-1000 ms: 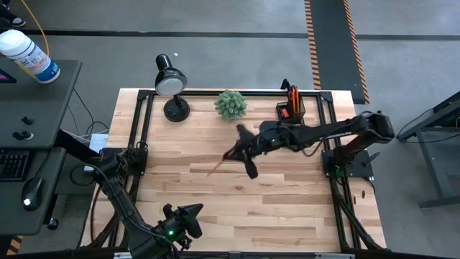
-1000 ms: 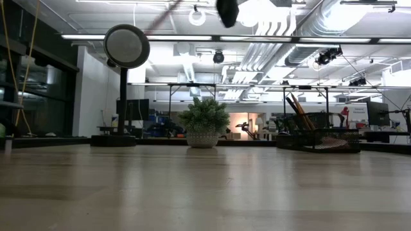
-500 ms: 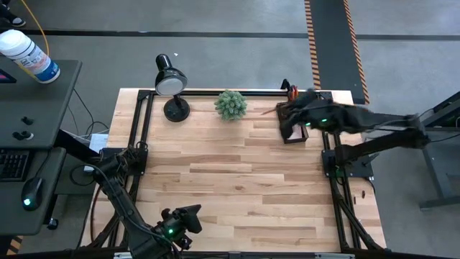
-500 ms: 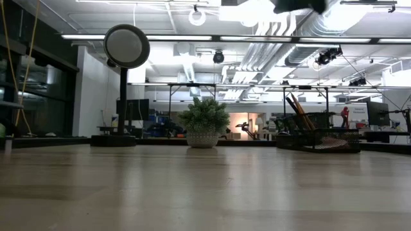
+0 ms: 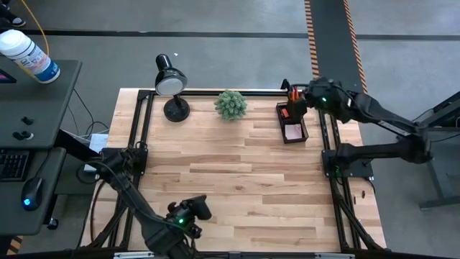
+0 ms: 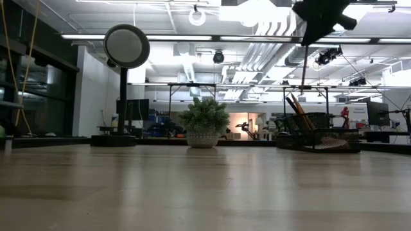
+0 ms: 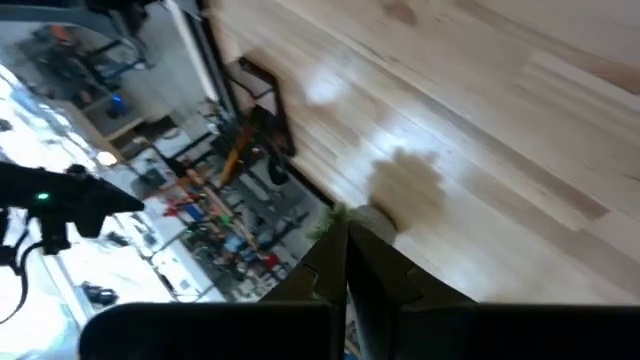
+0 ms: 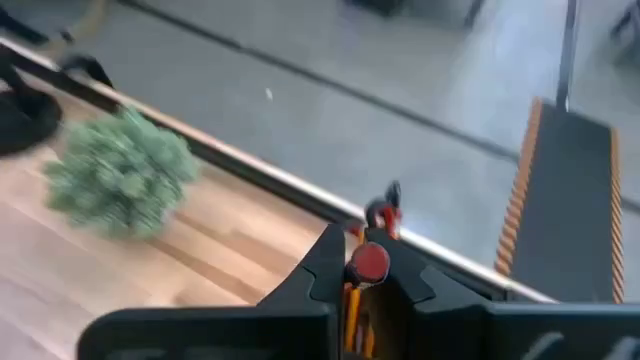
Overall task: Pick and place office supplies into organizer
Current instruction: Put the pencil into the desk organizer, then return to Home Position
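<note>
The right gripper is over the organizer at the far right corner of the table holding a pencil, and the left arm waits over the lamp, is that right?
Not quite. The left gripper waits at the near edge of the table, far from the lamp, as the high view shows. The rest holds: the right gripper is over the organizer, shut on a pencil.

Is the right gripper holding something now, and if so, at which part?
The right gripper is shut on a thin orange pencil, near its red eraser end, above the black mesh organizer. The left gripper holds nothing.
</note>
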